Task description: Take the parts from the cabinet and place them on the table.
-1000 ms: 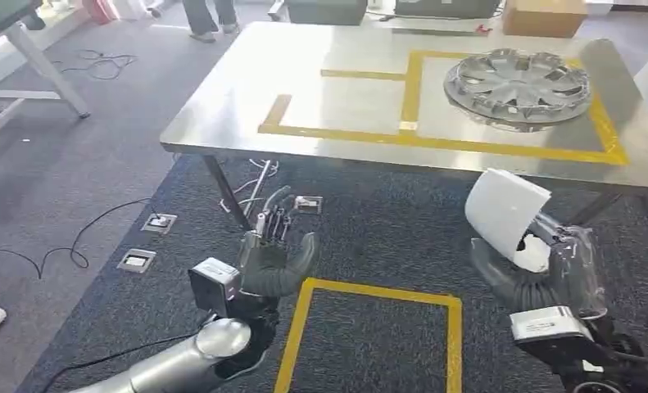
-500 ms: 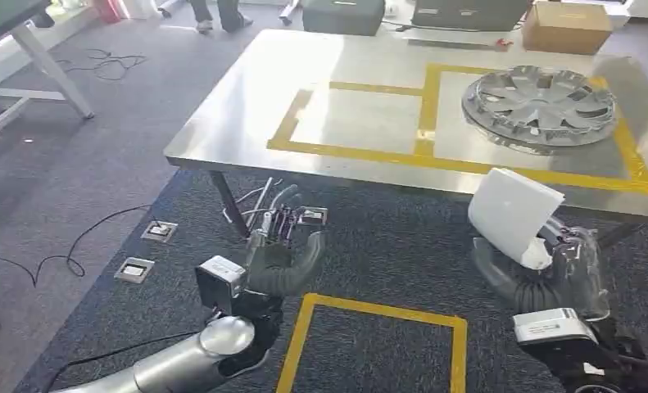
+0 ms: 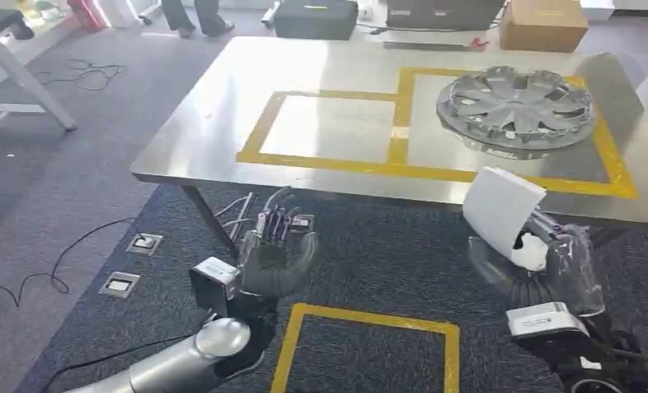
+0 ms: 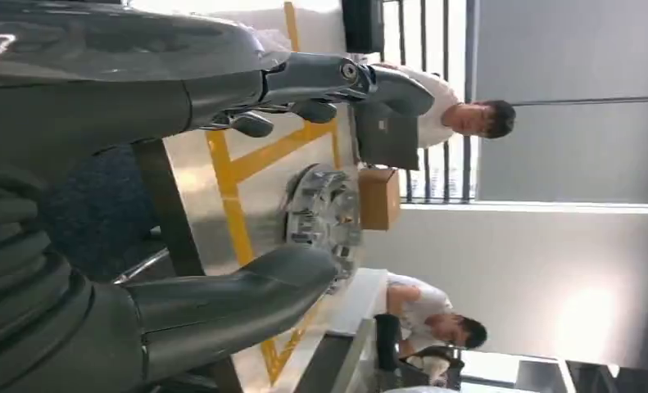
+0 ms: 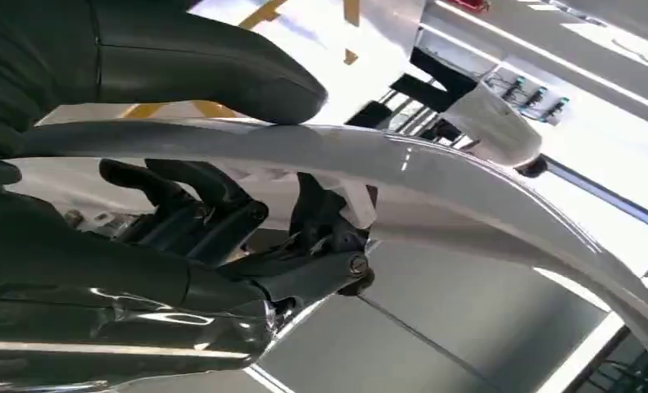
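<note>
Camera shifted; right hand [image 3: 541, 266] fingers grip white part [image 3: 500, 214], left hand [image 3: 275, 258] fingers spread; hubcap [image 3: 513, 109] on table [image 3: 222, 106].

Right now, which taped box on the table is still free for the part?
The left box: bare steel inside its yellow tape. The right box already holds the hubcap. The right hand holds the white part.

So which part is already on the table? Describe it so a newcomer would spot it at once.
Look at the steel table with yellow tape outlines. In the taped box on its right sits the hubcap, a round silver wheel cover with spokes. It is the only thing inside the outlines, unlike the white curved part held in the right hand.
</note>
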